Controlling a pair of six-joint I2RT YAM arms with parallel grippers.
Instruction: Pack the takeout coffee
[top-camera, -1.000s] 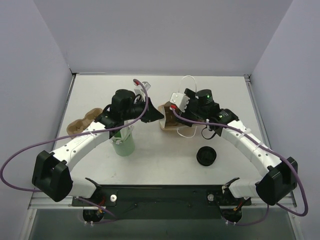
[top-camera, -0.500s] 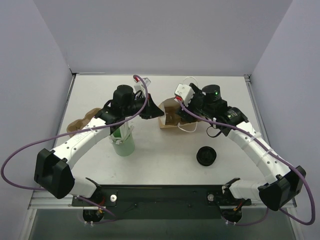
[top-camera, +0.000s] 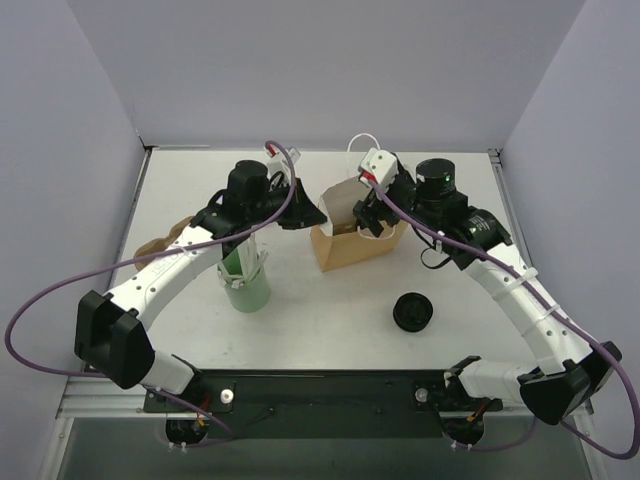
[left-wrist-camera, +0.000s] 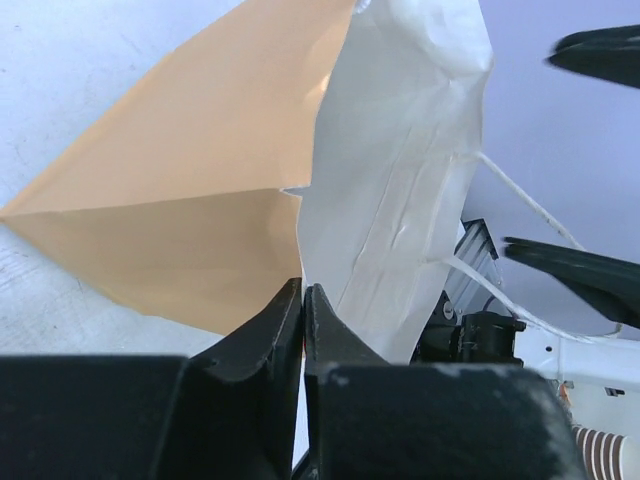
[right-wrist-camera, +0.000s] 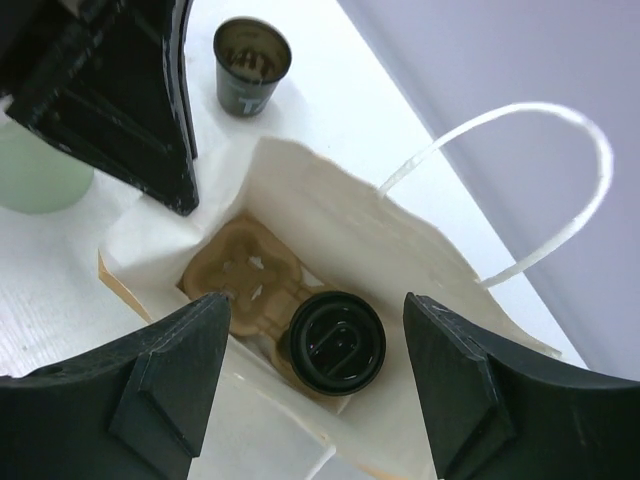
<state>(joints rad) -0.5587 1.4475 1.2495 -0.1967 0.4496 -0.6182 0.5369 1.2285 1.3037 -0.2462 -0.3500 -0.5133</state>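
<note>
A brown paper bag (top-camera: 345, 250) with a white lining stands open in the middle of the table. In the right wrist view a pulp cup carrier (right-wrist-camera: 235, 265) lies on its floor. The takeout coffee (right-wrist-camera: 335, 342), round and black, sits in one of the carrier's sockets. My right gripper (right-wrist-camera: 318, 300) hangs open above the bag's mouth with nothing between its fingers, and shows from above too (top-camera: 366, 214). My left gripper (left-wrist-camera: 302, 290) is shut on the bag's left edge (left-wrist-camera: 300, 215), pinching the paper, and its tip (top-camera: 310, 213) meets the bag's corner.
A tall green cup (top-camera: 246, 290) stands under the left arm. A flat black lid (top-camera: 413, 312) lies in front of the bag. A brown pulp carrier (top-camera: 160, 247) rests at the left. A black cup with a brownish inside (right-wrist-camera: 251, 60) stands beyond the bag.
The right gripper has risen out of the bag and moved back, its jaws narrowing a little. The bag now stands taller and wider open. The left gripper shifted away from me with the bag's edge.
</note>
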